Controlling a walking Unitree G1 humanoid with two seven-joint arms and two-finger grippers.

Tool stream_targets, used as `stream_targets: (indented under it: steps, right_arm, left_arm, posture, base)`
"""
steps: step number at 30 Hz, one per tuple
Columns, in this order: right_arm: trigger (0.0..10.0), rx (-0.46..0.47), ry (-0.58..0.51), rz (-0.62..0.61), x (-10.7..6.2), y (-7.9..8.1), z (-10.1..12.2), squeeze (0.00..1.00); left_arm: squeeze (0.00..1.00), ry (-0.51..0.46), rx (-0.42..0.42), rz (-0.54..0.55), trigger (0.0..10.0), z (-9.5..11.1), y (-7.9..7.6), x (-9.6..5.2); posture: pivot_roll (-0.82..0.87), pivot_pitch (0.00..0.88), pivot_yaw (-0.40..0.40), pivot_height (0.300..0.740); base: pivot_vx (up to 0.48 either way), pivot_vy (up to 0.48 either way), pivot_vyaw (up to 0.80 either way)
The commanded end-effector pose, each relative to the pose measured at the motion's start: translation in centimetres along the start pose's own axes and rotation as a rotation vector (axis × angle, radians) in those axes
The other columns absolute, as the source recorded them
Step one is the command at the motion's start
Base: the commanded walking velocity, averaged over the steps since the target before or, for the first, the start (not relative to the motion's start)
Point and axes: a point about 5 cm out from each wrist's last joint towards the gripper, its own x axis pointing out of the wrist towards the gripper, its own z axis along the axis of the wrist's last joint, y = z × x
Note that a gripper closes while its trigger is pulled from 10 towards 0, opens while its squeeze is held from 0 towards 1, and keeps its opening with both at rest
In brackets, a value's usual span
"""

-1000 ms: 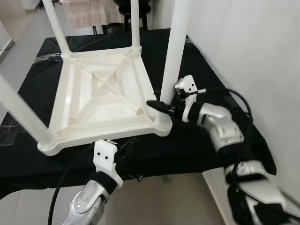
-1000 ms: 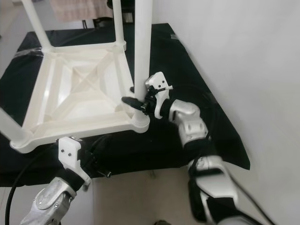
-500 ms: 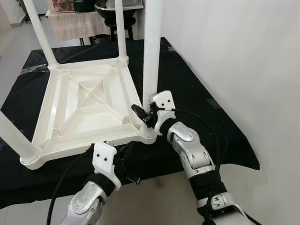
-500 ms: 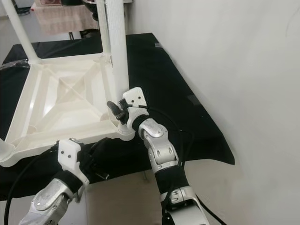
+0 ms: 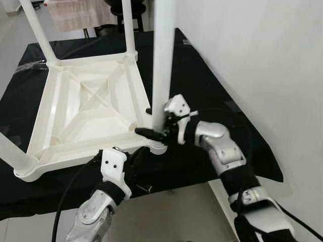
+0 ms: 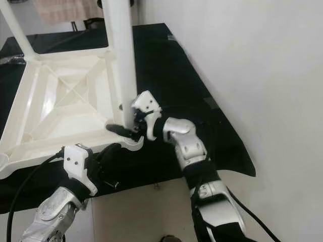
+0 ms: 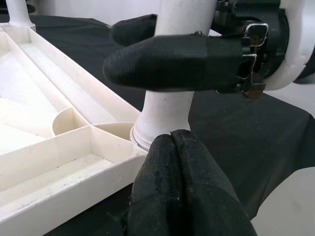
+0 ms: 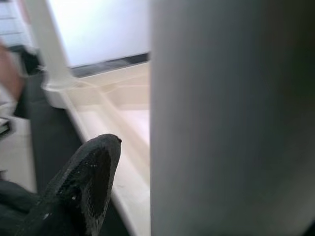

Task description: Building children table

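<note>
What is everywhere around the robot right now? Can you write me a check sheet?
Surface: black cloth over a low platform.
Job's things: white table lies upside down, legs up; near leg stands in its corner socket.
Clutter: nothing seen.
Pincers: right pincer grips the near leg just above the socket, one finger on each side; left pincer shut, tips at the table's near corner below the socket.
Cables: black cable along the left arm; another by the right arm.
Surroundings: white wall on the right, pale floor in front.

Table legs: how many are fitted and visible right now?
4. Near right leg, clamped by the right gripper; near left; far left; far right. All stand in the upturned tabletop.
</note>
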Motion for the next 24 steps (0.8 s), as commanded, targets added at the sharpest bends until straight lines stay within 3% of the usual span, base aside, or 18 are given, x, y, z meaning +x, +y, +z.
stream_targets:
  steps: [1, 2, 3, 5, 6, 7, 17, 20, 24]
  right_arm:
    - [10.0, 0.019, -0.023, 0.054, -0.1, -0.5, 0.5, 0.00]
    - [10.0, 0.028, -0.030, 0.062, -0.2, -0.8, 0.7, 0.00]
    - [9.4, 0.044, -0.031, 0.069, -0.3, -1.1, 0.7, 0.00]
    - [9.4, 0.055, -0.032, 0.074, -0.4, -1.3, 0.8, 0.00]
    - [2.4, 0.067, -0.032, 0.077, -0.5, -1.6, 0.7, 0.00]
    - [0.0, 0.080, -0.032, 0.084, -0.6, -1.7, 0.7, 0.00]
    - [0.0, 0.094, -0.034, 0.084, -1.1, -2.5, 0.7, 0.00]
    - [0.0, 0.041, -0.027, 0.008, -1.9, -2.7, 0.1, 0.00]
    - [0.0, 0.051, -0.022, -0.118, -2.3, -2.6, -0.6, 0.00]
  left_arm:
    - [0.00, 0.022, -0.006, 0.003, 10.0, -0.5, -0.1, -0.2]
    - [0.00, 0.022, -0.005, 0.004, 10.0, -0.5, -0.1, -0.2]
    - [0.00, 0.022, -0.004, 0.003, 10.0, -0.5, -0.1, -0.2]
    - [0.00, 0.022, -0.004, 0.003, 10.0, -0.5, -0.1, -0.2]
    - [0.00, 0.023, -0.003, 0.002, 10.0, -0.5, -0.1, -0.2]
    - [0.00, 0.023, -0.002, 0.002, 10.0, -0.5, -0.1, -0.2]
    - [0.00, 0.023, -0.002, 0.001, 10.0, -0.5, -0.3, -0.3]
    - [0.00, 0.022, -0.004, 0.002, 10.0, -0.5, -0.3, -0.3]
    - [0.00, 0.022, -0.006, 0.001, 10.0, -0.5, -0.3, -0.3]
  posture:
    - [0.05, 0.114, -0.034, 0.740]
    - [0.05, 0.114, -0.035, 0.740]
    - [0.05, 0.115, -0.038, 0.740]
    - [0.05, 0.115, -0.038, 0.740]
    - [0.06, 0.115, -0.038, 0.740]
    - [0.05, 0.117, -0.038, 0.740]
    - [0.05, 0.121, -0.041, 0.740]
    - [0.05, 0.127, -0.041, 0.740]
    - [0.04, 0.128, -0.041, 0.740]
  base:
    - [0.000, 0.000, 0.00]
    - [0.000, 0.000, 0.00]
    - [0.000, 0.000, 0.00]
    - [0.000, 0.000, 0.00]
    - [0.000, 0.000, 0.00]
    - [0.000, 0.000, 0.00]
    - [0.000, 0.000, 0.00]
    - [0.000, 0.000, 0.00]
    - [0.000, 0.000, 0.00]
